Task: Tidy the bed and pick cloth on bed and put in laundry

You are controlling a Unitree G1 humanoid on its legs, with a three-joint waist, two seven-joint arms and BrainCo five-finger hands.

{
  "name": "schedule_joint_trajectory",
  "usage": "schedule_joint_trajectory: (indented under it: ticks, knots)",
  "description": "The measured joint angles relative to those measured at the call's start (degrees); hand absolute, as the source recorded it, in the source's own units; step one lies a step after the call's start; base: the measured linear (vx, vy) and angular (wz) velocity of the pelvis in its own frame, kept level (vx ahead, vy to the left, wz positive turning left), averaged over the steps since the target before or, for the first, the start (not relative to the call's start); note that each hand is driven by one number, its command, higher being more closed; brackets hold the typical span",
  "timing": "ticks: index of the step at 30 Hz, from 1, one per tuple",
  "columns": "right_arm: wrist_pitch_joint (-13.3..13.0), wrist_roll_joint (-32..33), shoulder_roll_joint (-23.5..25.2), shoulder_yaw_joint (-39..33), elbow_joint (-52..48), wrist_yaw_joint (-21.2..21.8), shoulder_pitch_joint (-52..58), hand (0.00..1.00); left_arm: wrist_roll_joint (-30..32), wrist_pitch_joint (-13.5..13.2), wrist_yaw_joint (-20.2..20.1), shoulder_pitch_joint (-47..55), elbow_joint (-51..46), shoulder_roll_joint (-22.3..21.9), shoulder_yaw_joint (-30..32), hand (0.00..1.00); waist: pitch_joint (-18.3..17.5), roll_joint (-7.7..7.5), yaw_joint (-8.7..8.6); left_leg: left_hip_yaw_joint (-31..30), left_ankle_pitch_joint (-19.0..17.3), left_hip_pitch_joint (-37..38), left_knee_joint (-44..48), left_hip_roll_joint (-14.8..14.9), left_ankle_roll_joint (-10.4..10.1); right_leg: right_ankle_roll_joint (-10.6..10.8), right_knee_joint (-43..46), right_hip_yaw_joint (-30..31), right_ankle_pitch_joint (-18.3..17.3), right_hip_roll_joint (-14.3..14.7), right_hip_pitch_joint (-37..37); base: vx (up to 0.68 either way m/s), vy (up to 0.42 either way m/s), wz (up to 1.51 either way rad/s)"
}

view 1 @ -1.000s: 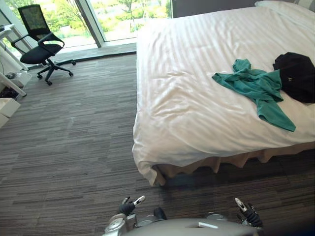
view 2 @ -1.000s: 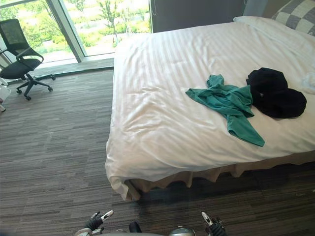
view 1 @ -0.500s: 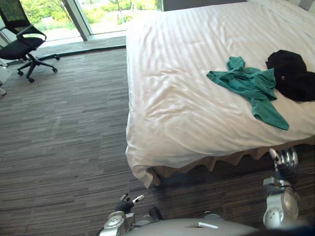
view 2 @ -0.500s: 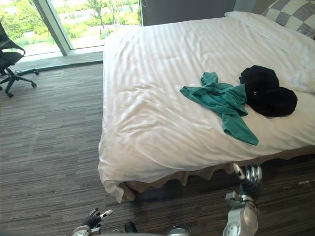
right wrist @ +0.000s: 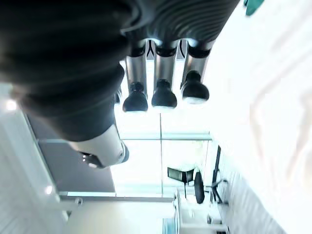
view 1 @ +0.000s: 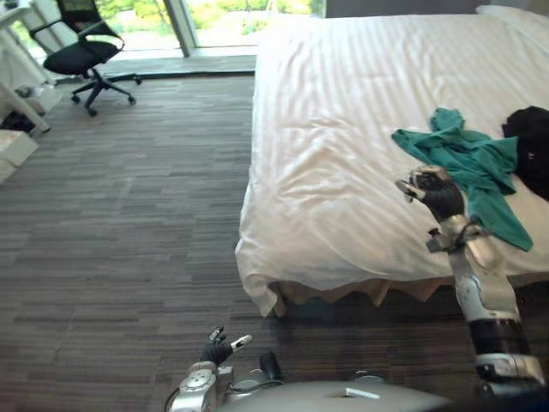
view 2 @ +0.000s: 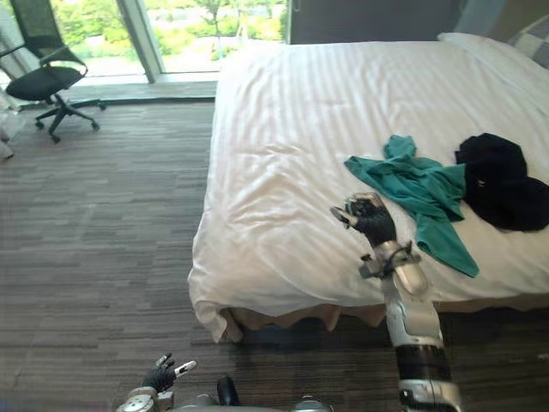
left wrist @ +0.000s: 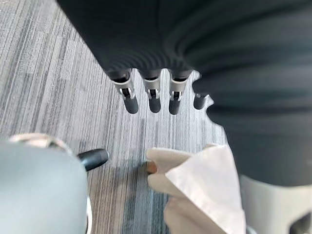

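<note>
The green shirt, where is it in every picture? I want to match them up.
Left eye view: the green shirt lies on the white bed, near the right edge.
Right eye view: the shirt is right of middle, beside the black clothes.
Right wrist view: a green sliver at the edge, past the fingers.
Left wrist view: faces the carpet.
Shared landmark: the right hand, raised over the bed next to the shirt.

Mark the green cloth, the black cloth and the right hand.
green cloth (view 2: 418, 190): right eye view, on the bunched middle of the fabric.
black cloth (view 2: 502, 184): right eye view, on the centre of the dark heap.
right hand (view 2: 376, 225): right eye view, on the dark ribbed cover at its back.
</note>
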Motion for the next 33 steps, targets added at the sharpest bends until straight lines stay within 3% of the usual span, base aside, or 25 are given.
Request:
schedule_joint_trajectory:
  ticks: [3,4,6,8,13,15,17,19,26,31,33]
  knots:
    - [1.22,0.38,-0.01,4.8,3.36,2.14,-9.02,1.0,4.65,0.16,-1.03,-1.86,-0.11,2.1,-2.15,0.0,1.62,-0.68,1.83,-1.43,1.14,-2.94,0.37,0.13,0.71,-1.11,1.13,-0.12,0.75,0.31,-2.18,0.05,0.021,0.32]
    - [1.54,0.43,-0.01,5.88,4.21,2.49,-11.01,1.0,5.12,0.18,-1.08,-2.22,-0.15,2.44,-2.27,0.0,2.22,-0.77,1.99,-1.76,1.27,-3.26,0.38,0.3,0.78,-1.53,1.38,-0.07,1.09,0.51,-2.45,0.02,0.031,0.34]
    - [2.5,0.52,-0.01,9.13,6.45,3.79,-17.77,1.0,5.63,0.69,-1.15,-4.26,-0.41,3.31,-3.49,0.0,4.77,-1.3,4.01,-2.47,1.5,-4.48,0.4,0.72,0.99,-1.95,2.3,-0.04,2.01,0.9,-3.76,-0.01,0.041,0.21]
    - [2.72,0.68,-0.03,11.01,7.32,4.3,-21.86,1.0,5.56,1.0,-1.18,-6.04,-0.58,3.83,-4.56,0.0,6.3,-1.49,4.55,-3.27,1.57,-6.5,1.38,0.91,1.13,-2.1,3.17,-0.07,2.5,0.94,-5.2,-0.03,0.05,0.34]
    - [4.64,2.57,0.9,18.43,10.47,4.17,-33.31,1.0,-0.37,1.14,-0.77,-12.69,-2.52,4.74,-4.54,0.0,12.88,-1.43,7.64,-5.54,0.13,-13.09,7.55,1.84,1.87,-2.38,5.44,-0.2,3.45,1.15,-8.64,-0.03,0.047,0.3]
    - [6.1,3.18,2.32,19.86,11.24,4.05,-35.12,1.0,-4.33,1.51,-1.51,-13.65,-2.7,5.26,-4.53,0.0,14.06,-1.32,7.81,-6.64,-0.02,-14.57,8.85,1.89,1.85,-2.4,5.75,-0.47,3.46,1.27,-8.98,-0.01,0.025,0.32]
    - [7.61,3.18,3.92,21.24,11.58,3.43,-35.97,1.0,-8.35,3.51,-3.4,-13.99,-2.53,5.55,-4.52,0.0,14.5,-1.05,8.25,-7.68,-0.26,-16.11,9.87,2.1,1.65,-2.4,6.72,-1.46,3.46,1.35,-10.0,-0.01,0.009,0.23]
    - [9.2,3.22,5.29,22.91,12.54,2.26,-36.4,1.0,-9.12,5.06,-5.01,-14.72,-1.34,5.17,-4.61,0.0,14.78,-0.57,9.05,-7.92,-0.35,-18.06,10.85,2.38,1.61,-2.57,7.39,-1.88,3.33,1.44,-11.58,-0.01,-0.001,0.11]
    - [12.56,2.69,9.48,26.88,22.1,-1.99,-36.55,1.0,-9.12,5.05,-5.53,-19.78,3.33,2.79,-6.69,0.0,16.49,2.47,9.56,-7.99,0.4,-23.42,11.82,1.8,1.8,-3.61,12.26,-3.27,0.41,-0.4,-18.32,-0.04,-0.007,0.03]
    - [13.84,0.22,9.9,26.72,30.17,-5.12,-37.29,1.0,-8.85,3.26,-4.75,-25.21,5.19,-0.03,-8.49,0.0,17.45,5.39,10.05,-8.2,2.23,-28.5,12.51,1.29,2.14,-3.48,16.19,-3.48,-2.84,-1.71,-24.26,-0.06,-0.046,0.09]
    - [14.0,-0.15,8.94,25.72,33.89,-6.91,-38.67,1.0,-6.59,1.9,-4.72,-26.57,5.42,-1.7,-10.67,0.0,17.83,7.59,10.11,-8.33,3.53,-30.44,12.06,1.38,2.13,-3.31,17.92,-3.83,-3.47,-1.99,-27.04,-0.07,-0.062,0.05]
